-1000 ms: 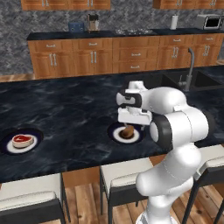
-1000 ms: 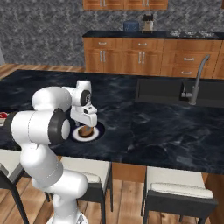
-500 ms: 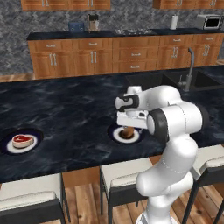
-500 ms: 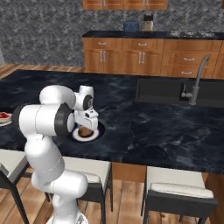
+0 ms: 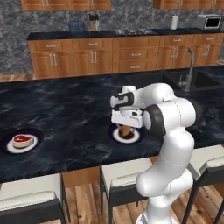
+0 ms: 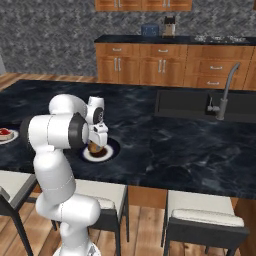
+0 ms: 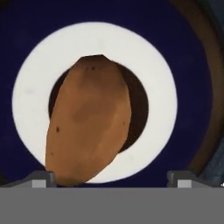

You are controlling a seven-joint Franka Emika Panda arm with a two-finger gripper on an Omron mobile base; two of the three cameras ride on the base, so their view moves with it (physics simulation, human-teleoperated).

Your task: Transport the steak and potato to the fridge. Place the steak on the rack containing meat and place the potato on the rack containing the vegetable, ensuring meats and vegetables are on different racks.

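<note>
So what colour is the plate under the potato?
White with a dark centre and rim, plate under the potato; clearest in hand view.

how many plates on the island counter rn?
2. One plate lies under the potato, right below the gripper; the other plate holds the steak at the counter's left end.
</note>
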